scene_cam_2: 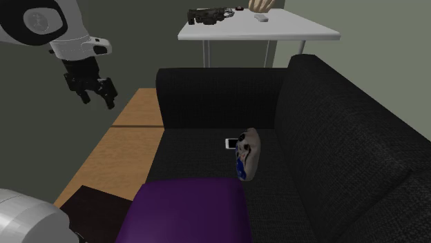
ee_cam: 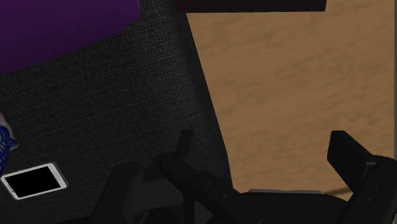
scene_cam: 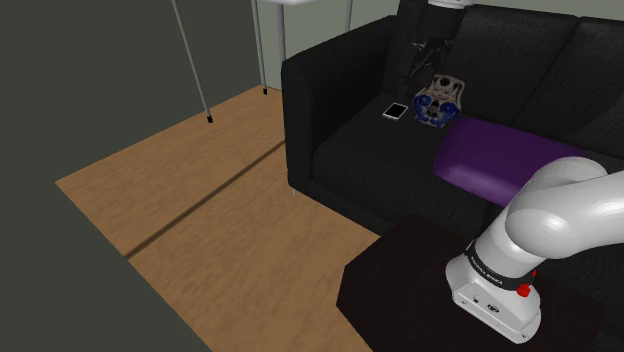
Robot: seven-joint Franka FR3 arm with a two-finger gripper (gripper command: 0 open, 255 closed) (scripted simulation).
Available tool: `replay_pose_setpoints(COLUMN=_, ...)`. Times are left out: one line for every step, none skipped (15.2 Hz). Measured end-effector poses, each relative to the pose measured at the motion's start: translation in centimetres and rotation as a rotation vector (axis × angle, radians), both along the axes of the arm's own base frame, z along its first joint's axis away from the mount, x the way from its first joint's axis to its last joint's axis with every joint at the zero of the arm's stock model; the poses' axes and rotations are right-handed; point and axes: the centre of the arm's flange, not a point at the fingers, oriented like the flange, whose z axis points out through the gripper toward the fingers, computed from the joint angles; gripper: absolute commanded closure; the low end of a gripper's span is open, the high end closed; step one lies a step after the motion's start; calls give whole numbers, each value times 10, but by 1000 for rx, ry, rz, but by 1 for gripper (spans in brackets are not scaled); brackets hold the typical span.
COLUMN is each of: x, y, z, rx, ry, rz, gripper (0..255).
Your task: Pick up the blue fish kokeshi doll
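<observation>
Claw (scene_cam_2: 98,101): wide open, both fingers stand apart and hold nothing. It hangs in the air.
Kokeshi doll (scene_cam_2: 248,155): pale with blue marks, on the seat of the black sofa (scene_cam_2: 324,131), near the backrest.
Claw to doll: in the second exterior view the claw is at 10 o'clock from the doll, well apart.
Phone (scene_cam: 396,110): white frame, black screen, flat on the seat, just beside the doll, at 9 o'clock from it in the shoulder view.
Purple cushion (scene_cam: 500,165): on the seat, at 5 o'clock from the doll in the shoulder view.
Wooden floor (ee_cam: 286,83): in the wrist view it shows between the fingers, with the sofa edge.
</observation>
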Motion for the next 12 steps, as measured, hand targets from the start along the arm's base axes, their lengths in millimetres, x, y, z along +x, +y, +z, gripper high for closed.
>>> replay_pose_setpoints(x=0, y=0, z=0, rx=0, ry=0, rz=0, gripper=0)
replay_pose_setpoints(x=2, y=-7, z=0, rx=1, ry=0, rz=1, gripper=0)
replay_pose_setpoints(x=5, y=-16, z=-4, rx=3, ry=-1, rz=2, gripper=0)
replay_pose_setpoints(x=7, y=-27, z=-6, rx=5, ry=-1, rz=4, gripper=0)
replay_pose_setpoints(x=10, y=-39, z=-9, rx=8, ry=-1, rz=6, gripper=0)
replay_pose_setpoints(x=17, y=-51, z=-10, rx=10, ry=-2, rz=9, gripper=0)
replay_pose_setpoints(x=20, y=-61, z=-14, rx=12, ry=-2, rz=11, gripper=0)
replay_pose_setpoints(x=25, y=-73, z=-17, rx=15, ry=-3, rz=13, gripper=0)
replay_pose_setpoints(x=28, y=-84, z=-18, rx=17, ry=-3, rz=16, gripper=0)
replay_pose_setpoints(x=34, y=-98, z=-21, rx=19, ry=-4, rz=18, gripper=0)
replay_pose_setpoints(x=38, y=-109, z=-25, rx=21, ry=-4, rz=20, gripper=0)
replay_pose_setpoints(x=44, y=-122, z=-27, rx=24, ry=-5, rz=23, gripper=0)
